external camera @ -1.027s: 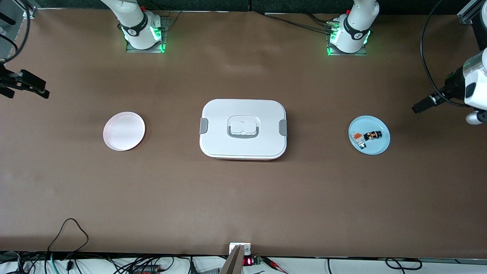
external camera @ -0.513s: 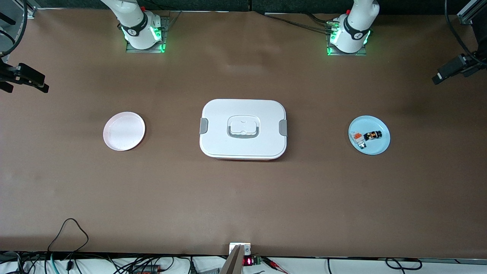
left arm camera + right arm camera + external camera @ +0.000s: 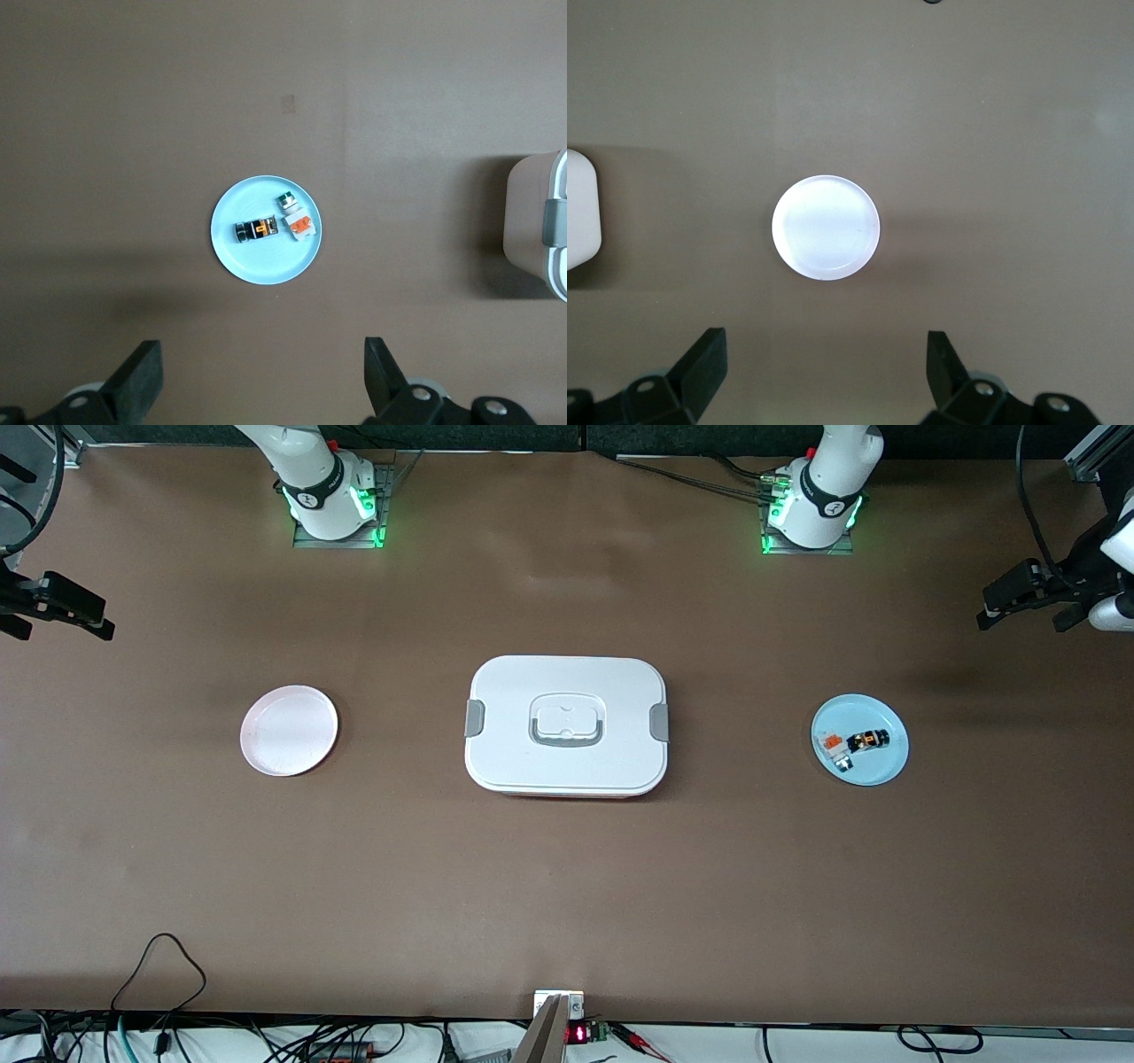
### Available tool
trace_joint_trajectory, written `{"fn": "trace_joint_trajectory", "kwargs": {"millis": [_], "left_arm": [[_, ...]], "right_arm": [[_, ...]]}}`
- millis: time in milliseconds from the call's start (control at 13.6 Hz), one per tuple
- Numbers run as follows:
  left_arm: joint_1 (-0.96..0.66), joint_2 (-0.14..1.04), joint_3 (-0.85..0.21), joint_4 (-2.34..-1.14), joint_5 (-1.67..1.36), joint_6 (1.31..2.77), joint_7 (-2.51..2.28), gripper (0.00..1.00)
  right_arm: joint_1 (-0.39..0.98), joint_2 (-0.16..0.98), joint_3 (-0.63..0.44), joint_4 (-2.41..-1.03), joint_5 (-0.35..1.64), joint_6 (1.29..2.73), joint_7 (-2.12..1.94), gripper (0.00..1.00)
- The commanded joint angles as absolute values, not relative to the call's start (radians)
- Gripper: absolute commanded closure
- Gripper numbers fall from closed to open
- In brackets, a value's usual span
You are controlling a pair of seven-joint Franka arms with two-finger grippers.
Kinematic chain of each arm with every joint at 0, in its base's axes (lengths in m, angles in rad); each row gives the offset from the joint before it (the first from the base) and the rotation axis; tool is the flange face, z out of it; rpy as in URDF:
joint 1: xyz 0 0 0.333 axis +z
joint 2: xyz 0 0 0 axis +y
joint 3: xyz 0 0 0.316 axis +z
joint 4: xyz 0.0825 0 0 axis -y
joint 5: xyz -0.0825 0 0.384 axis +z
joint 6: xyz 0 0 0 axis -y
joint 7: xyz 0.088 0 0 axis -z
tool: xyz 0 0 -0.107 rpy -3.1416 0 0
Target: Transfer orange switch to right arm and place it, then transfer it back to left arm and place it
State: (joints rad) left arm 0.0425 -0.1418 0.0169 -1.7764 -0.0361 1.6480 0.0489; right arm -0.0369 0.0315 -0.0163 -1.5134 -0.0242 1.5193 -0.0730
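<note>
The orange switch (image 3: 868,740) is a tiny black block with an orange middle. It lies on a light blue plate (image 3: 864,776) toward the left arm's end of the table, and shows in the left wrist view (image 3: 259,230). The white lidded box (image 3: 567,726) stands at the table's middle. My left gripper (image 3: 1019,607) is open and empty, high above the table's edge near the blue plate (image 3: 257,266); its own view shows it too (image 3: 263,390). My right gripper (image 3: 62,624) is open and empty at the other end, looking down on a pink plate (image 3: 826,227).
A white-and-grey piece with an orange top (image 3: 831,742) and a small green-topped piece (image 3: 285,200) lie beside the switch on the blue plate. The pink plate (image 3: 289,730) holds nothing. Cables and a small device (image 3: 558,1014) lie along the front edge.
My left gripper has swung away from the front camera, then shifted a little toward the table's middle. My right gripper has risen slightly. The switch, plates and box have not moved.
</note>
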Motion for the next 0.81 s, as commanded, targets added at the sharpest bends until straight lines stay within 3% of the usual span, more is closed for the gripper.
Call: {"fn": "trace_joint_trajectory", "kwargs": {"millis": [0,293,733], "left_arm": [[0.012,-0.086,0.023,-1.691,-0.021,1.622,-0.006,0.00],[0.000,0.061,0.015,-1.494,-0.014,1.476,-0.003,0.00],[0.006,0.060,0.015,-1.493,-0.014,1.463,0.047,0.00]], "right_arm": [[-0.041,0.031,-0.015,-1.499,-0.015,1.502,-0.060,0.00],[-0.038,0.031,-0.014,-1.499,-0.015,1.500,-0.060,0.00],[-0.040,0.031,-0.014,-1.499,-0.018,1.489,-0.058,0.00]]}}
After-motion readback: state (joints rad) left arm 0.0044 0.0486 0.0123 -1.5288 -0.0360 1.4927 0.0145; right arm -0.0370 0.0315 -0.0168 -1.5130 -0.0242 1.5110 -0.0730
